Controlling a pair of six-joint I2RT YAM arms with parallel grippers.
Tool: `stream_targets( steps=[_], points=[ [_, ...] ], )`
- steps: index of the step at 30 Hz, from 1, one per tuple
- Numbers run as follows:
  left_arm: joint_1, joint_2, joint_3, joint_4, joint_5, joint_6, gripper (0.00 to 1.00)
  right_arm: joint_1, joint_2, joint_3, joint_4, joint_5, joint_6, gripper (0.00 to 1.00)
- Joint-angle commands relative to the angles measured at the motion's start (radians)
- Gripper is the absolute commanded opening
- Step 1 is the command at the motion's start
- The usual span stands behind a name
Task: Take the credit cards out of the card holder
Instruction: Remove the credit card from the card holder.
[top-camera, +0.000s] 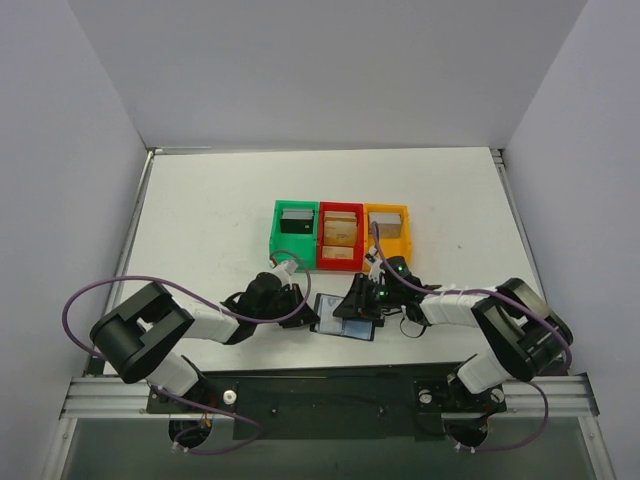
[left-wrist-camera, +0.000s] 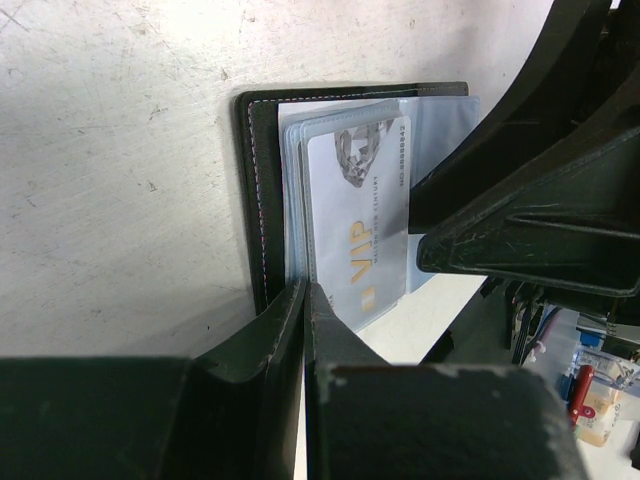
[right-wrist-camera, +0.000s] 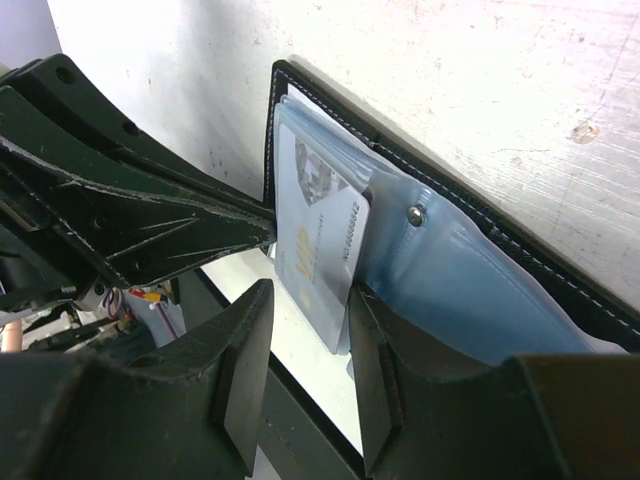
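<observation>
The left pincer (left-wrist-camera: 305, 300) is pressed together, pinching the card holder (left-wrist-camera: 258, 190) at its black stitched edge. The right pincer (right-wrist-camera: 312, 305) stands spread, and the lower end of a white VIP card (right-wrist-camera: 318, 225), sitting in a clear sleeve (right-wrist-camera: 450, 290), pokes between its jaws without being clamped. The card holder lies open on the white tabletop (top-camera: 220, 220) between the two arms, just in front of the red bin (top-camera: 340, 240).

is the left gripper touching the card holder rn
Touching. The left wrist view shows the left gripper pinched shut on the edge of the card holder, with no gap between them.
</observation>
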Motion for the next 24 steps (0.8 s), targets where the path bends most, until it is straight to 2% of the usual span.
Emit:
stream_targets(
  steps=[1,6,11,18,21,24],
  points=[
    [-0.011,0.016,-0.001,-0.004,-0.035,0.007,0.13,0.033,-0.048,0.029,0.022,-0.043,-0.009,0.34],
    [0.004,-0.025,-0.007,-0.025,-0.035,0.015,0.14,0.027,-0.063,0.032,-0.082,-0.007,-0.063,0.37],
    [0.015,-0.093,0.012,-0.094,-0.026,0.033,0.27,0.027,-0.063,0.036,-0.133,0.022,-0.088,0.38],
    [0.026,-0.189,0.059,-0.188,-0.051,0.068,0.32,0.024,-0.066,0.036,-0.131,0.026,-0.086,0.38],
    [0.029,-0.192,0.067,-0.163,-0.041,0.065,0.32,0.018,-0.077,0.032,-0.127,0.023,-0.083,0.38],
    [0.031,-0.153,0.064,-0.053,0.02,0.053,0.32,0.018,-0.097,0.021,-0.121,0.022,-0.077,0.38]
  ],
)
